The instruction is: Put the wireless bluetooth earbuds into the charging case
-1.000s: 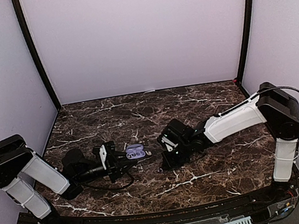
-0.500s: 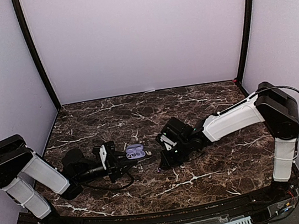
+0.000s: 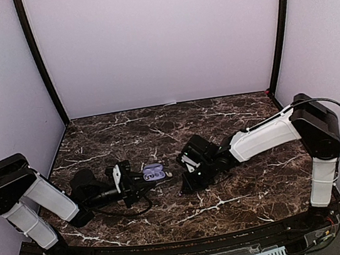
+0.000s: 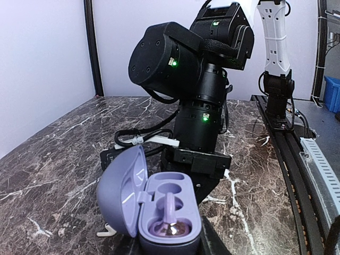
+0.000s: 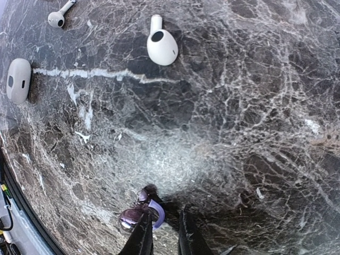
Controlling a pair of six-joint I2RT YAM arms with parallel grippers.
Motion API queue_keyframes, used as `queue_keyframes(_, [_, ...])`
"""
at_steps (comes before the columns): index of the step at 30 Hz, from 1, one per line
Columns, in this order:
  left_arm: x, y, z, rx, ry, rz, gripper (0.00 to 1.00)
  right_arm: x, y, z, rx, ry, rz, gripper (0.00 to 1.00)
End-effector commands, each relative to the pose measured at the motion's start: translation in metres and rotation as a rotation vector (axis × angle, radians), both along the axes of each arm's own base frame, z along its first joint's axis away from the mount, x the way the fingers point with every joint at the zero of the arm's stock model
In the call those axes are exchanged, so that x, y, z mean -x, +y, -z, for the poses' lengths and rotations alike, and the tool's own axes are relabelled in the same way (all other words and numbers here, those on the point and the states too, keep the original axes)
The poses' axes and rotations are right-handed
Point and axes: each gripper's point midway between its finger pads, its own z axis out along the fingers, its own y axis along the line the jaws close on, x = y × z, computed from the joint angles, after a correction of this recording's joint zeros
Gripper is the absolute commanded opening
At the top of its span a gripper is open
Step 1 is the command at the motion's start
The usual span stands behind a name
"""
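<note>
- Right wrist view, nearest first: my right gripper [image 5: 164, 226] shows at the bottom edge. Its two fingers stand a narrow slot apart, with bare marble between them and nothing clamped.
- Just past the tip of the finger on the picture's left lies the purple earbud [image 5: 139, 212], on the table [image 5: 255, 117]. It sits off to that side, not in the slot. I cannot tell whether it touches the finger.
- Its long axis runs slantwise, with the glossy dark bulb toward the lower left and a pale lilac curved end toward my fingers. It is small, rounded and shiny, and I judge it will slip easily.
- My right arm is by far the nearer one. To my mind the coming move turns on that sideways offset. I would need to shift toward the bud and spread wider, so the jaws straddle it across its length.
- Farther up the marble lie a white earbud [image 5: 161, 47], a second white earbud [image 5: 57, 17] near the top corner, and a white case [image 5: 18, 79] at the left edge. All are well apart from my fingers.
- Left wrist view: my left gripper [image 3: 148, 176] is clamped on the charging case [image 4: 159, 212], a lilac shell with its lid [image 4: 119, 188] swung open.
- The well nearer the camera holds a seated earbud [image 4: 169, 215]. The empty well [image 4: 172, 187] beyond it looks free.
- Top view: the charging case sits near my right gripper, on its left, with a gap between them.
</note>
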Motion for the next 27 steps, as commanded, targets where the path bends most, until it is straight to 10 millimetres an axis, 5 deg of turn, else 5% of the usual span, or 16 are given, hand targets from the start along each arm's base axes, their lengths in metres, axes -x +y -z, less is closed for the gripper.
queue_keyframes(1, [0.006, 0.002, -0.009, 0.018, -0.030, 0.012, 0.11, 0.007, -0.004, 0.011, 0.069, -0.002, -0.010, 0.18])
queue_keyframes(27, [0.007, 0.003, -0.011, 0.022, -0.034, 0.013, 0.11, 0.008, 0.036, -0.004, -0.040, 0.044, -0.034, 0.19])
